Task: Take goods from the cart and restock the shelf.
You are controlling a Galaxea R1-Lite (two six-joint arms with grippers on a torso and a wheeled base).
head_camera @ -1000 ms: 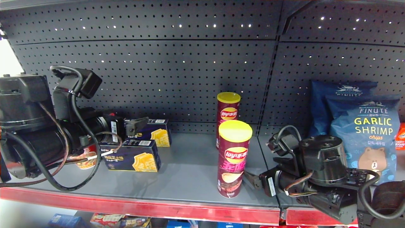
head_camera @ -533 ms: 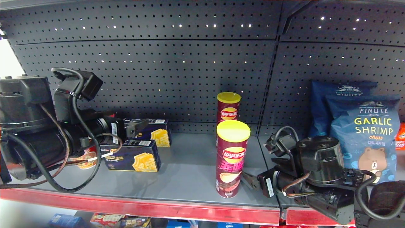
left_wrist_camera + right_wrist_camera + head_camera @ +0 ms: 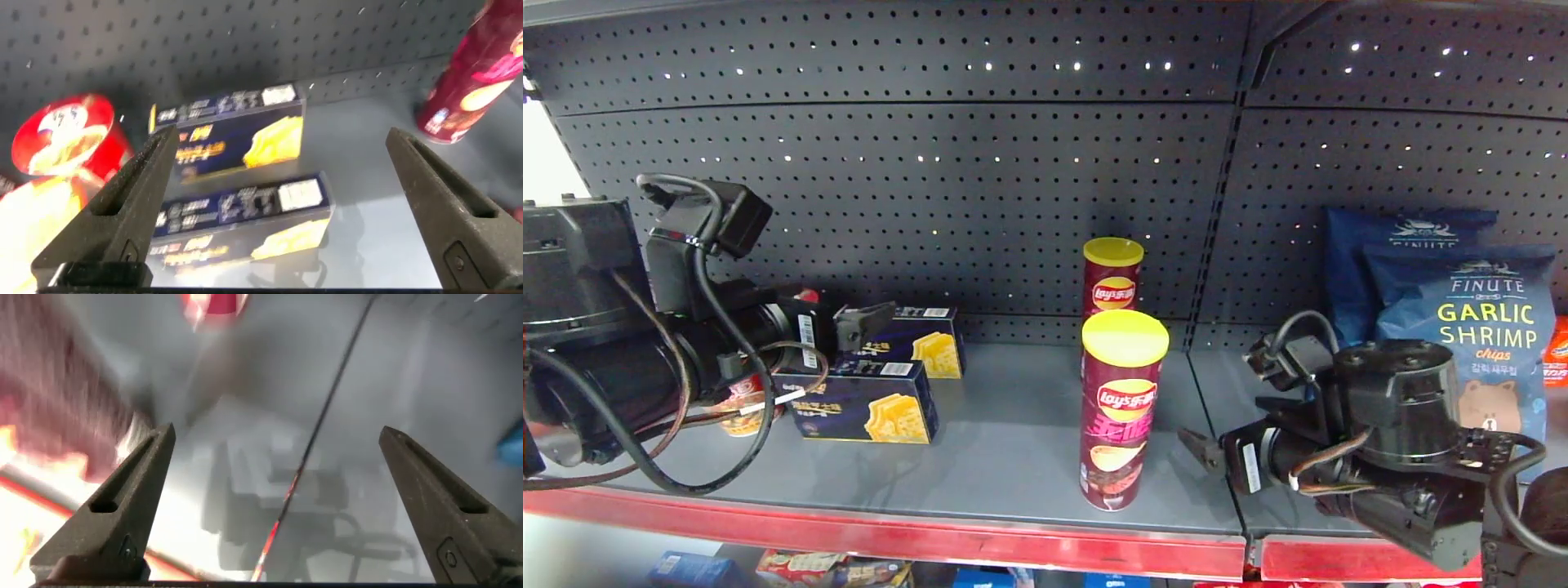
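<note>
Left tool [image 3: 279, 145] spread, empty, by rear cracker box [image 3: 929, 340]; right tool [image 3: 276, 434] spread, empty, near front chip canister [image 3: 1121, 408] on shelf [image 3: 1005, 445].

Two upright chip cans [image 3: 1123, 408] between cracker boxes [image 3: 866, 404] and blue chip bags [image 3: 1486, 327]

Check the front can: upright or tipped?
Upright: the front can stands on its base on the shelf, yellow lid on top.
</note>
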